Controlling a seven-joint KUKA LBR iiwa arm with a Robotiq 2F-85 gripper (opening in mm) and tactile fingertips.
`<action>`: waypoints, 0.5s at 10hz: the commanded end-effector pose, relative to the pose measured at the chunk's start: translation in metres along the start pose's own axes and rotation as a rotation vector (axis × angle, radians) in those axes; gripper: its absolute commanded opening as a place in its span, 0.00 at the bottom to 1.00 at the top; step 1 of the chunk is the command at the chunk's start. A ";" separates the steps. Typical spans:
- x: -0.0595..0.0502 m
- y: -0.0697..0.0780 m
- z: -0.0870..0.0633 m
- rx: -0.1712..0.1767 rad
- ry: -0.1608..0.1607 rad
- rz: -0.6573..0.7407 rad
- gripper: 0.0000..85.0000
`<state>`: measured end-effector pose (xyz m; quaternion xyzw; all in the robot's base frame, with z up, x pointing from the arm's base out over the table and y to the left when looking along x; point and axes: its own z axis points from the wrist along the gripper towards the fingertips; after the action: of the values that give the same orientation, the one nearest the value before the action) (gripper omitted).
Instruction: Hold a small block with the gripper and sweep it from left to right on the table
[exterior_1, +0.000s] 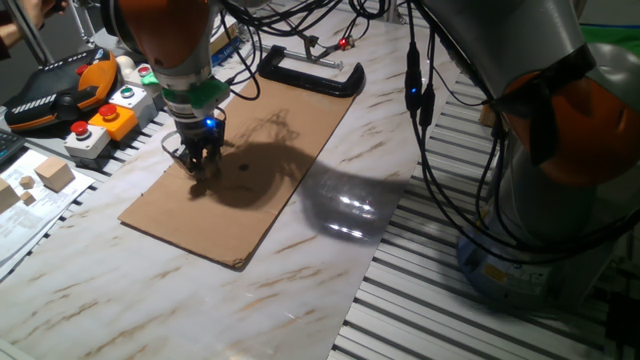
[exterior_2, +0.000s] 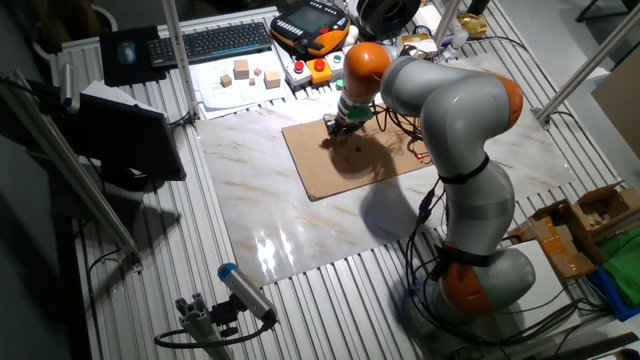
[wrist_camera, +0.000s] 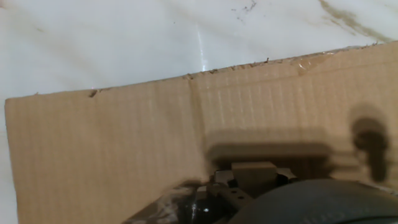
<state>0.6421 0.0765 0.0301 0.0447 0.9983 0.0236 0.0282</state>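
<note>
My pincer (exterior_1: 203, 160) is down on the cardboard sheet (exterior_1: 255, 170) atop the bench (exterior_1: 300, 280), near its left end. Hand view shows a small block (wrist_camera: 254, 169) btwn my fingers, pincer clamped on it, block approx. touching the cardboard. Larger wooden cubes (exterior_1: 54, 174) sit on white paper on the bench, well apart.

No text, label or number is readable in any view.
</note>
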 end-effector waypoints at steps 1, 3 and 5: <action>0.000 0.001 0.000 0.000 0.000 0.000 0.01; 0.000 0.003 0.001 0.000 0.001 0.002 0.01; 0.000 0.005 0.000 0.002 0.001 0.002 0.01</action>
<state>0.6423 0.0818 0.0304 0.0454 0.9983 0.0228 0.0268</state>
